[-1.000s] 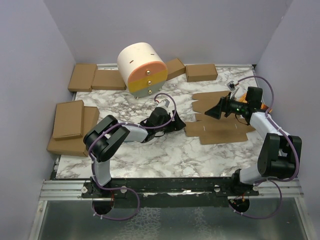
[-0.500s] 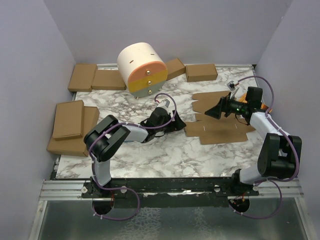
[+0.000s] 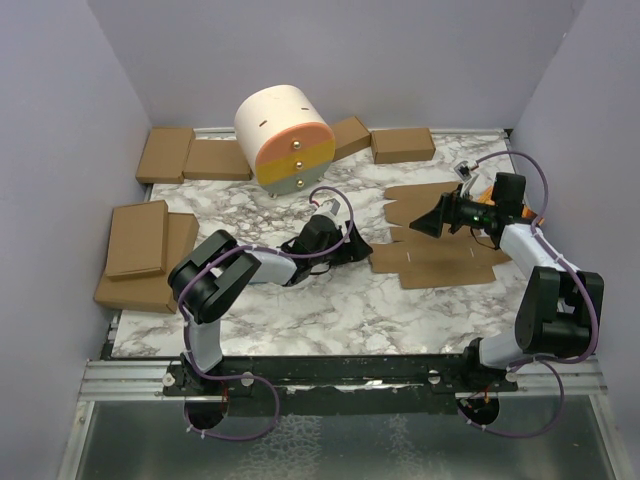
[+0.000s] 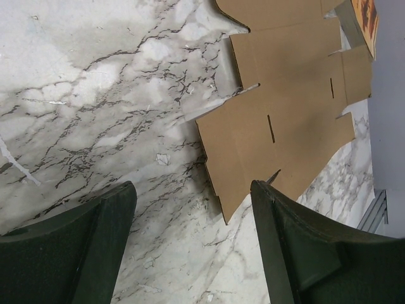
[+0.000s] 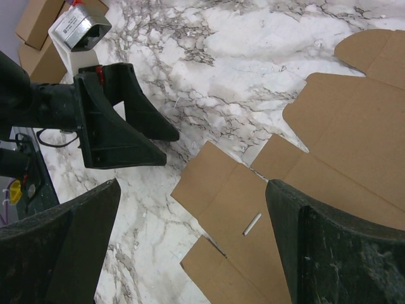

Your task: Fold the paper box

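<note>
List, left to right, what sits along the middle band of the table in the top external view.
stack of flat brown cardboard boxes → black two-finger left gripper, open → wide brown die-cut cardboard sheet, the unfolded paper box. The right gripper, open, overlaps the sheet, so it is left out.

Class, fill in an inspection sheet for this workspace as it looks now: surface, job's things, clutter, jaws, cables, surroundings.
Surface: marble table, white with grey veins.
Job's things: cardboard sheet lying flat, unfolded.
Clutter: finished boxes left and back; round drawer unit; orange booklet.
Jaws: left gripper and right gripper both open, empty.
Cables: purple cables looped along both arms.
Surroundings: lilac walls; metal rail in front.
</note>
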`<action>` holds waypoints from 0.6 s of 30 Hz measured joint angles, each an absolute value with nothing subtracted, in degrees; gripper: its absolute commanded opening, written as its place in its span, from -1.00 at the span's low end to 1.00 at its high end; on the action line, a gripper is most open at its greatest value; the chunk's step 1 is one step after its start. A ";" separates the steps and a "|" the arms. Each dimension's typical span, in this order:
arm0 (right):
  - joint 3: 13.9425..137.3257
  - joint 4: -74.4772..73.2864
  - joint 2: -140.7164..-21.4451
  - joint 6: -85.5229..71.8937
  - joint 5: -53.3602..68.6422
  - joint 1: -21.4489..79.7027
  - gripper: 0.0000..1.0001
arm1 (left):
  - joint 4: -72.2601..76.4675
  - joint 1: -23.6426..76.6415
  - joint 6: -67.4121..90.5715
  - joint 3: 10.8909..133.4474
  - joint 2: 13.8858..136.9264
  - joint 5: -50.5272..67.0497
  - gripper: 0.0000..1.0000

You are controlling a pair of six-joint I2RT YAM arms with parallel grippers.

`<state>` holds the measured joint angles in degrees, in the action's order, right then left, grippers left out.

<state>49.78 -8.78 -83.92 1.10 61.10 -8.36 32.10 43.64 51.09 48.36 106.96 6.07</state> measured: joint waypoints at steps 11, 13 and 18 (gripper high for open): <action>50.28 -8.93 -83.57 1.02 61.06 -8.36 0.99 | 33.17 43.64 53.36 48.18 107.33 5.28 0.50; 50.28 -8.91 -83.44 0.78 61.06 -8.36 0.99 | 34.22 43.64 54.50 47.72 107.48 4.99 0.47; 50.28 -8.93 -83.44 0.67 60.99 -8.36 0.99 | 35.75 43.72 57.04 47.44 108.27 4.40 0.32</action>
<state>50.28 -8.93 -83.44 0.67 60.99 -8.36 35.75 43.72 57.04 47.44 108.27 4.40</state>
